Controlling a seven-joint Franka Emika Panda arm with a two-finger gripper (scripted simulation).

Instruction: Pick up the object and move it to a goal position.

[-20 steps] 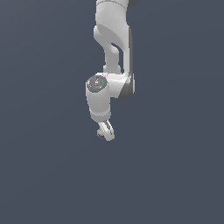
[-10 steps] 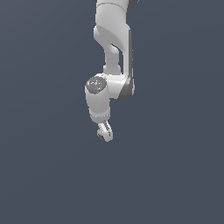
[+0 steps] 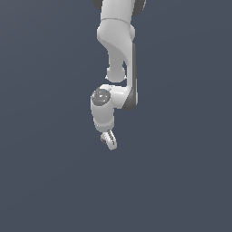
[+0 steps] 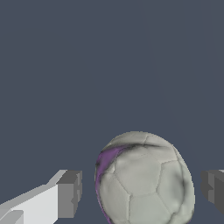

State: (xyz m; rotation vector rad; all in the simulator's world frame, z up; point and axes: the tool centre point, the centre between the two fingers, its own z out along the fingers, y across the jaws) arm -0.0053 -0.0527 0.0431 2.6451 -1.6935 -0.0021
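The object (image 4: pixel 144 179) is a pale grey-beige ball with a purple patch on one side, filling the lower part of the wrist view. It sits between my gripper's (image 4: pixel 140 190) two grey fingertips (image 4: pixel 70 192), with a small gap showing on each side, so the jaws are open around it and not touching. In the exterior view the white arm hangs down in the middle and my gripper (image 3: pixel 108 140) points at the floor. There the object (image 3: pixel 105 141) shows only as a tiny dark speck between the fingers.
A plain dark blue-grey surface (image 3: pixel 45 181) fills both views. No other objects, edges or goal marker show.
The gripper has dropped slightly lower in the exterior view, and its fingers look no closer together than one second ago.
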